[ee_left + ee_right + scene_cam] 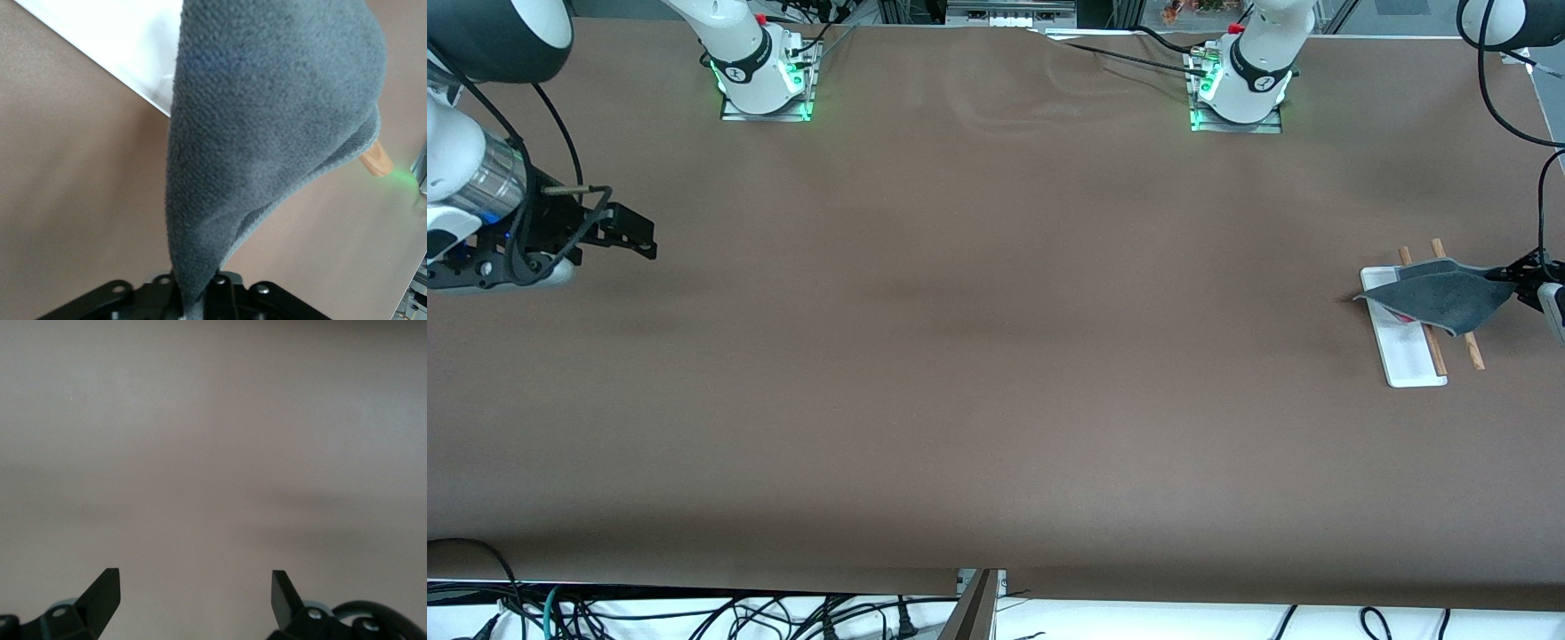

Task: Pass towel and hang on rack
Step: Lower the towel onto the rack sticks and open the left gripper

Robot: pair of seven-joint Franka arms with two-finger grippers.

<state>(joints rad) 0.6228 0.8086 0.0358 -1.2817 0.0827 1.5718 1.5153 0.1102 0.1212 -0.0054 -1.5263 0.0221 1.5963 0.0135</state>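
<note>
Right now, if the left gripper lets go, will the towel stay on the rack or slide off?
The towel looks floppy: it sags from the left gripper over the rack rods. Likely light, so it should drape, but its fuzzy cloth hangs unevenly and may slip sideways. The right gripper waits open.

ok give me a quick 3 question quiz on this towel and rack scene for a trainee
1. True or false: the left gripper is shut on the towel.
2. Which face of the towel shows most in the left wrist view? A) pink-red B) dark grey C) white
3. Fill in: the right gripper waits with its fingers ____, holding nothing, over the right arm's end of the table.

Key:
1. True. The towel runs from the left gripper's shut fingers out over the rack.
2. B. The dark grey face fills the view; only a sliver of pink-red shows beneath it in the front view.
3. open
</note>
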